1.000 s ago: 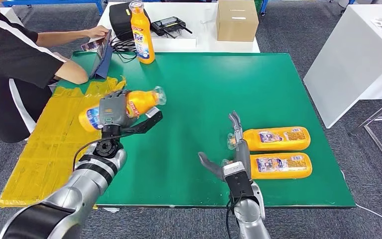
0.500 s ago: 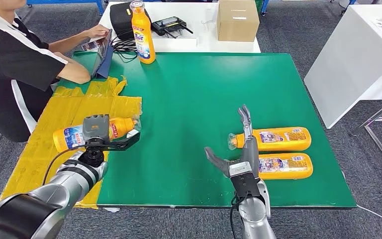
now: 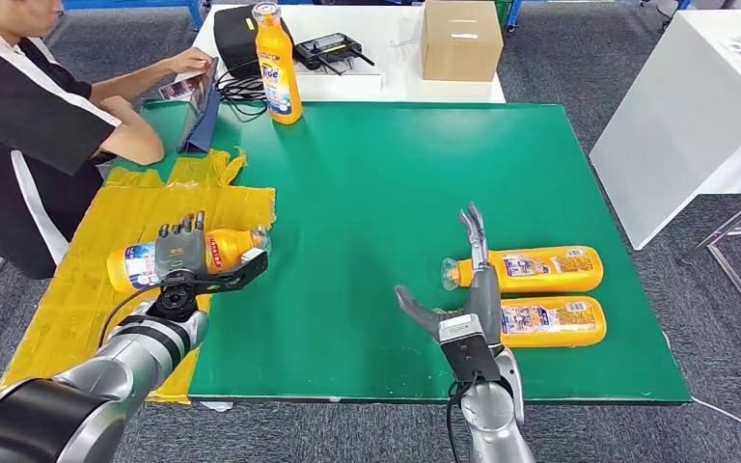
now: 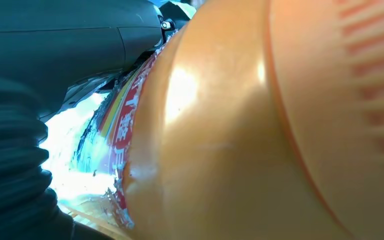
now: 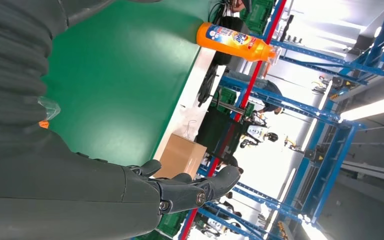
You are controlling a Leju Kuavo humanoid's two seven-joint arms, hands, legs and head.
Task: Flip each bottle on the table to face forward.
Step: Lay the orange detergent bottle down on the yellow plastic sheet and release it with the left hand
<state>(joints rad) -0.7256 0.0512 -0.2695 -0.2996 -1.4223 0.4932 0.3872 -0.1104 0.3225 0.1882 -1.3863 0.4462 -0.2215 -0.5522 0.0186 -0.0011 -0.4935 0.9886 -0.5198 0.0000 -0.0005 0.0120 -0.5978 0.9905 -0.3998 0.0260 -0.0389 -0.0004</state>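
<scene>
My left hand has opened and let go of an orange bottle lying sideways on the yellow taped strip at the table's left edge, cap toward the green. The left wrist view shows that bottle very close up. Two more orange bottles lie flat at the front right: the farther one and the nearer one, caps pointing left. My right hand hovers above their cap ends, fingers spread, holding nothing. A fourth orange bottle stands upright at the far left edge of the green table, and it is the bottle in the right wrist view.
A person in a black shirt sits at the table's left side with an arm on it near a tablet. Behind stands a white table with a cardboard box, a black bag and a controller. Another white table is at the right.
My left hand carried its bottle down and to the left, from over the green onto the yellow tape, and let go of it. My right hand shifted slightly right toward the lying bottles.
</scene>
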